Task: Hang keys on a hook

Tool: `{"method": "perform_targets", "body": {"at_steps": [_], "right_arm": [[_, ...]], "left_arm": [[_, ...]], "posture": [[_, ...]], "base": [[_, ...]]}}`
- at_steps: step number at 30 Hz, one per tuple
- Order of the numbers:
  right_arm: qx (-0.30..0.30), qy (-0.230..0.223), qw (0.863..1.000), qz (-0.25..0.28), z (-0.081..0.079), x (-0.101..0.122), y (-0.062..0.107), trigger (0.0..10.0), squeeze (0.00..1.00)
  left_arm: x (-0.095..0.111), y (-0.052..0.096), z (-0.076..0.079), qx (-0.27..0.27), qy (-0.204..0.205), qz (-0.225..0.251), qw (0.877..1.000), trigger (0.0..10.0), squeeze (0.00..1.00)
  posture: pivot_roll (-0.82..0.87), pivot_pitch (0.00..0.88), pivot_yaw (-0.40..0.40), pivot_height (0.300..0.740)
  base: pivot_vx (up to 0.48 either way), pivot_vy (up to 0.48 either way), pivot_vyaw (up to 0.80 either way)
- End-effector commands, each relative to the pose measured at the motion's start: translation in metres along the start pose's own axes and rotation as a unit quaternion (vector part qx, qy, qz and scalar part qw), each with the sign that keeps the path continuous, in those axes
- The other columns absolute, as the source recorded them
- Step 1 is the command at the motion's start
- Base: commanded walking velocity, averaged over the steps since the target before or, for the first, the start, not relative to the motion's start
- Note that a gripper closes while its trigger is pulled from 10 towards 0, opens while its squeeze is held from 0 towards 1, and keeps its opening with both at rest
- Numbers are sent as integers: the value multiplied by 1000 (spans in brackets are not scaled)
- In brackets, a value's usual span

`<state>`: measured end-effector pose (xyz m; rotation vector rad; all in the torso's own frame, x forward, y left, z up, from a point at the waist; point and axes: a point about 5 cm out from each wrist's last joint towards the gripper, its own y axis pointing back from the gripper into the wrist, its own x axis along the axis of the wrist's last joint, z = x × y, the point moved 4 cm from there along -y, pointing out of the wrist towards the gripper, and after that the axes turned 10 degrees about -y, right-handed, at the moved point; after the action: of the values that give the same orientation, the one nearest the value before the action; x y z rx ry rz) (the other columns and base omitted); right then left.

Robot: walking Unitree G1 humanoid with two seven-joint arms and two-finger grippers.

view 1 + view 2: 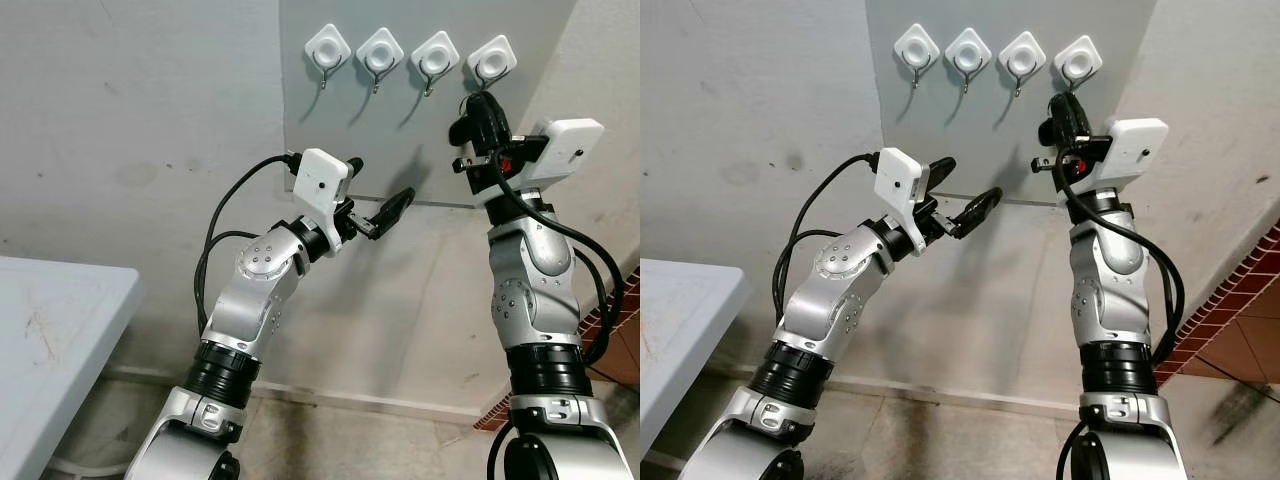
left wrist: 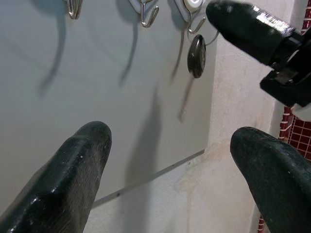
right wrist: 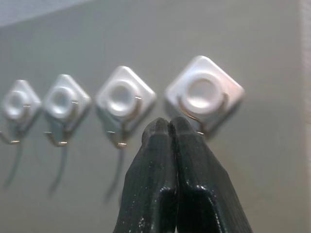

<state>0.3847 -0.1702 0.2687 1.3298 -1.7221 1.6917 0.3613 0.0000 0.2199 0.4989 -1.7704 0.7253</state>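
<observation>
Key [image 2: 196, 56] hanging on rightmost hook [image 2: 194, 22], right gripper [image 3: 168, 127] jaws together, left gripper [image 2: 170, 145] jaws apart

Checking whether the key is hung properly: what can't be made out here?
- Rightmost hook: its lower end, covered by the shut fingers in the right wrist view.
- Key ring: too thin in the left wrist view to tell what holds it.

three bare hooks [image 1: 377, 52], rightmost hook [image 1: 490, 60] crowded
</observation>
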Motion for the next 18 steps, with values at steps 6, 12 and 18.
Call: {"method": "perform_targets", "body": {"at_steps": [6,12,18], "right_arm": [[-16,-19,999,41,9,18,-8,10000,0],[-50,-73,994,57,24,20,-5,10000,0],[-67,-101,991,58,31,17,-5,10000,0]], "left_arm": [[4,-2,-2,2,0,5,1000,10000,0],[4,-1,-3,4,0,5,1000,10000,0],[5,-3,-2,4,1,7,1000,10000,0]], "posture": [[-48,0,7,740],[-50,0,9,740],[-53,2,10,740]], "base": [[0,0,0],[0,0,0],[0,0,0]]}}
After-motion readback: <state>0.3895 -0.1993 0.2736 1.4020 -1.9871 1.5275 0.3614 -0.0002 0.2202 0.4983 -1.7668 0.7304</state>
